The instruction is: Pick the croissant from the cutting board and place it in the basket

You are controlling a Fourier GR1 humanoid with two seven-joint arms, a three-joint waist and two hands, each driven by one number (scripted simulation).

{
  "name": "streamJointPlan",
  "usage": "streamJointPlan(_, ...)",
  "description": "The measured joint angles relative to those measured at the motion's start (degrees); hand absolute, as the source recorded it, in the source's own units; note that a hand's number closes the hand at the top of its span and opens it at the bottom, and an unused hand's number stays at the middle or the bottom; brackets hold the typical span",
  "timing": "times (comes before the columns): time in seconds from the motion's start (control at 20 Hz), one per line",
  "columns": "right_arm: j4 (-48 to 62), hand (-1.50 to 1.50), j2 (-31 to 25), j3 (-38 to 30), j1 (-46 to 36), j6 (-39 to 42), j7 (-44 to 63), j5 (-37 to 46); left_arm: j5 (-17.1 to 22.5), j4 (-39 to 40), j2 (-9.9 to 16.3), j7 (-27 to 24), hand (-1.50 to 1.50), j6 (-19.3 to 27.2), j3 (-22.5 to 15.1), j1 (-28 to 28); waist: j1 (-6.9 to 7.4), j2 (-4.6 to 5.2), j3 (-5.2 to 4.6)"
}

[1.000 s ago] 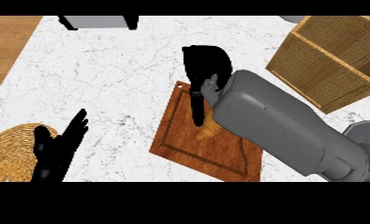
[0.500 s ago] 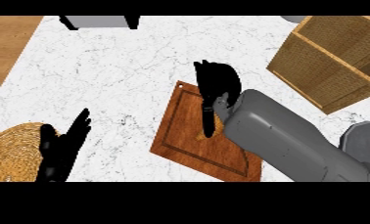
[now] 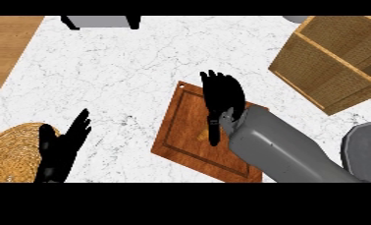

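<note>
Right hand (image 3: 221,96): held over the cutting board (image 3: 181,133), fingers straight, nothing grasped.
Croissant (image 3: 203,134): mostly hidden under the thumb; only a small tan bit is seen on the board.
Left hand (image 3: 62,148): rested open beside the basket (image 3: 18,153).

We look steeply down on a white marble counter (image 3: 130,71) with fine grey veining, evenly lit with no hard shadows. Along the left edge we see a strip of warm wooden surface (image 3: 16,42) meeting the marble. At the top, near the left, part of a grey object with black ends (image 3: 101,21) is cut off by the view's edge. At the upper right stands a light-brown woven box (image 3: 330,64), set at an angle, its open top showing a pale inner wall. At the top edge, just left of the box, we make out a sliver of something grey (image 3: 296,18), too little to identify.
</note>
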Motion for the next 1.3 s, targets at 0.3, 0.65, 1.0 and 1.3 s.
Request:
streamJointPlan(0.3,4.31,-1.50,3.01,-1.29,1.43,-0.81,-2.03,4.55,-0.66,-1.32,-0.51,2.09,0.00,0.23,0.06,-0.29,0.42,0.12,-0.03)
streamJointPlan(0.65,8.58,-1.50,5.91,-2.12,2.98,-0.14,-2.76,7.31,-1.23,-1.62,-1.06,0.73,0.00,-0.24,0.49,0.40,0.48,0.14,-0.11)
streamJointPlan(1.0,11.51,-1.50,7.45,-3.28,5.04,0.91,-3.61,9.95,-1.29,-1.07,-0.70,1.65,0.00,-1.47,1.41,0.02,0.38,0.13,-0.08)
streamJointPlan(1.3,12.77,-1.50,8.32,-4.86,6.90,1.31,-5.52,13.53,-1.30,-1.27,-0.77,2.42,0.00,-2.43,2.42,-0.10,0.36,0.14,-0.11)
